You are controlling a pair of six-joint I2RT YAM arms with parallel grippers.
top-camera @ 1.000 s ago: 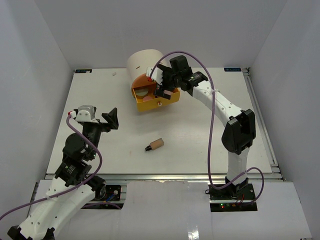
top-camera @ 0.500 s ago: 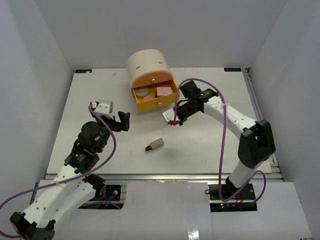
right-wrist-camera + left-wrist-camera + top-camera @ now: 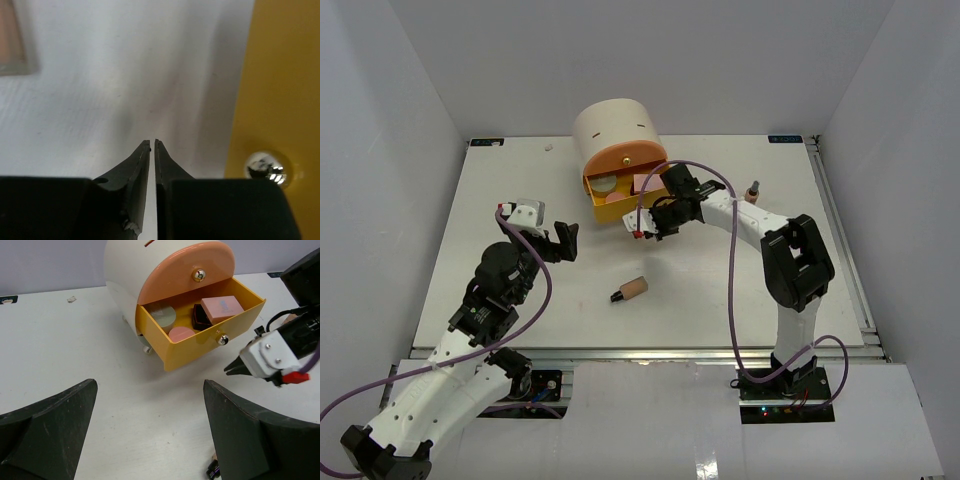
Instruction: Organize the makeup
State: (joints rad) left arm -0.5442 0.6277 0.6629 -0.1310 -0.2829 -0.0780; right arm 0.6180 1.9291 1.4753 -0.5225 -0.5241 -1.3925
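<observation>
Top view: right end effector (image 3: pixel 646 218) has swung back to the yellow drawer (image 3: pixel 620 212); tan bottle (image 3: pixel 631 290) lies loose on the desk (image 3: pixel 520 190). Left wrist: left end effector (image 3: pixel 150 440) released, waiting; compacts (image 3: pixel 222 308) sit in the drawer. Right wrist: jaws clenched, empty, beside the knob (image 3: pixel 263 167), probably for nudging

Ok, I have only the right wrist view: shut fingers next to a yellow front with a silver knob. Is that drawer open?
Observer: Yes, the drawer is pulled out.
Operator: What is inside?
Observer: Four compacts: two round, one black square, one pink rectangle.
Operator: Anything further to the right?
Observer: A bottle stands right of the drawer in the top view, apart from it.
</observation>
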